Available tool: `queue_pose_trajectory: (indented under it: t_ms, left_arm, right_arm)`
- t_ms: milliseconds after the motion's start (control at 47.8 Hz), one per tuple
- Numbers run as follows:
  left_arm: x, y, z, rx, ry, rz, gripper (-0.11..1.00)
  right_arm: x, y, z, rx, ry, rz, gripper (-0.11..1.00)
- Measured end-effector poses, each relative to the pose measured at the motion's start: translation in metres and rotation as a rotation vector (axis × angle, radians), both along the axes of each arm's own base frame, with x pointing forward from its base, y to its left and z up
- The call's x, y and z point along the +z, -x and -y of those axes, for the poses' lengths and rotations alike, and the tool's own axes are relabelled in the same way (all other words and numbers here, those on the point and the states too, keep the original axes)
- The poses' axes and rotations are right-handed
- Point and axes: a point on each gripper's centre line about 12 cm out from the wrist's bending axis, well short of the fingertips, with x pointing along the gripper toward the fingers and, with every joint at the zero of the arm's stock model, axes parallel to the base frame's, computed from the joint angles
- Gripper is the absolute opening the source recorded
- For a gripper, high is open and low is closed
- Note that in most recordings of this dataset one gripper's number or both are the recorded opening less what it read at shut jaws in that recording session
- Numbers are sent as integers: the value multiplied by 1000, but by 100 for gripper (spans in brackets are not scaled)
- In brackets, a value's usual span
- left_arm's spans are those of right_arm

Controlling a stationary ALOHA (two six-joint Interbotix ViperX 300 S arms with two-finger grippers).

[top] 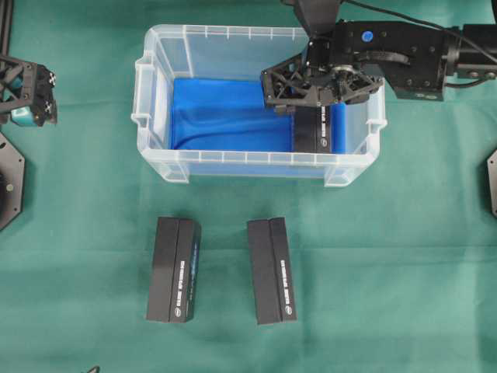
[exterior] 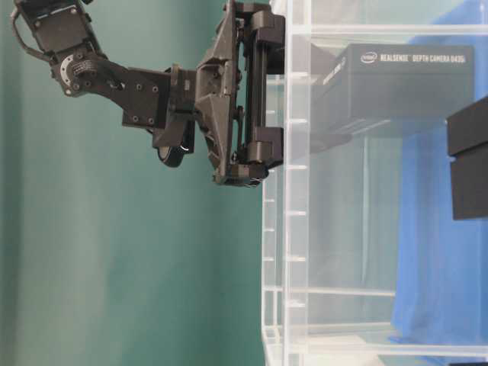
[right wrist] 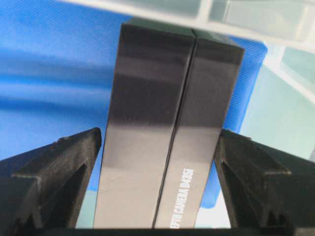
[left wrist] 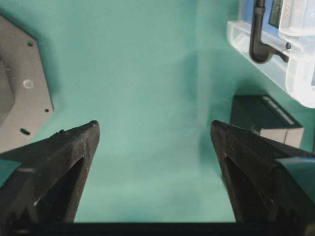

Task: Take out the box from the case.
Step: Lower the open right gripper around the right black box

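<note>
- Box [right wrist: 162, 128] stands on edge inside the case [top: 155, 151], at its right end on the blue lining [top: 217, 116].
- Your right hand [right wrist: 158, 142] is spread wide, one finger on each side of the box, gripping nothing yet.
- Close off-centre and the glossy box may twist or slip free.
- Lifting crooked could catch the case wall.
- Your left hand [left wrist: 155, 135] hangs wide open over the counter [left wrist: 147, 59].

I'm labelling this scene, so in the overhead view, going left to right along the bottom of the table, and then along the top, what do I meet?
Bottom: left black box → right black box. Top: left gripper → case → right gripper with its jaws over the box in the case.
</note>
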Motion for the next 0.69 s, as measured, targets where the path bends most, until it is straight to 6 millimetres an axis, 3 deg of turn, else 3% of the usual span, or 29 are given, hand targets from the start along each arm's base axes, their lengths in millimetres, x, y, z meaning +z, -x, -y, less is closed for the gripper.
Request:
queue_pose_trajectory:
  t_ms: [188, 314, 691]
  left_arm:
    - [0, 0, 0, -2, 0, 2, 92]
    - [0, 0, 0, -2, -1, 3, 92]
    - [0, 0, 0, 0, -1, 3, 92]
  right_arm:
    - [0, 0, 1, -18, -4, 5, 84]
    - [0, 1, 1, -20, -4, -1, 66]
    - [0, 1, -2, -14, -7, -12, 66]
